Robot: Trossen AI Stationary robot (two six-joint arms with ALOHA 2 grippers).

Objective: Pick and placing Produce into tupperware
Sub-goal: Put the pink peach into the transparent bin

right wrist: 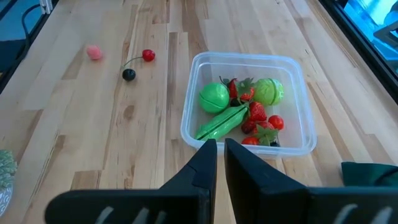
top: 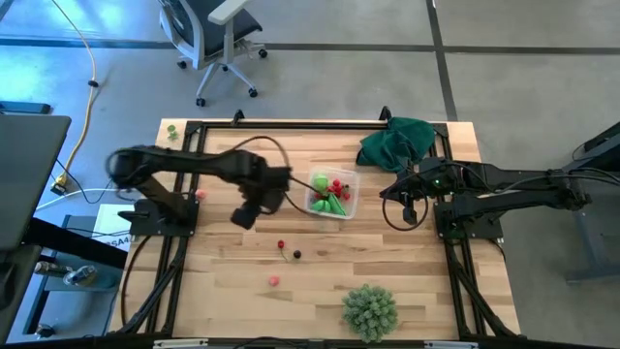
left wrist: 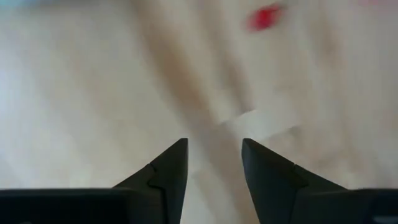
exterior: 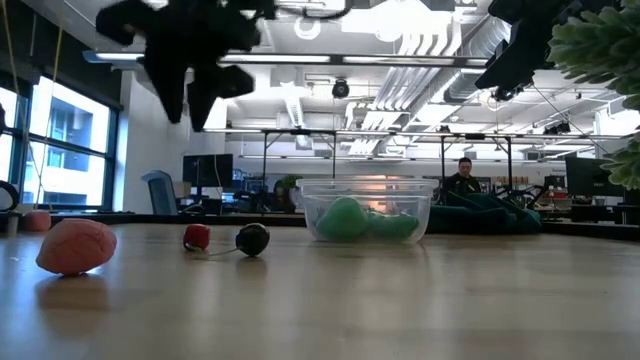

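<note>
The left gripper hangs above bare wood at about 8 o'clock from the tupperware; in its wrist view its two fingers stand apart with only blurred tabletop between them, pinching nothing. The right gripper waits at 3 o'clock of the tupperware, fingers nearly pressed together and empty.

The tupperware sits near the table's centre, slightly toward 1 o'clock. Inside it lie a round green piece, a second pale-green round piece, a long green pod lying aslant, and several small red berry pieces among green leaves.

Outside it, on the wood toward 7 o'clock, a red cherry and a dark one lie close together, and a pink piece rests farther toward 6 o'clock. A spiky pale-green ball sits at the table's 6 o'clock edge, and a dark green cloth lies at 1 o'clock.
</note>
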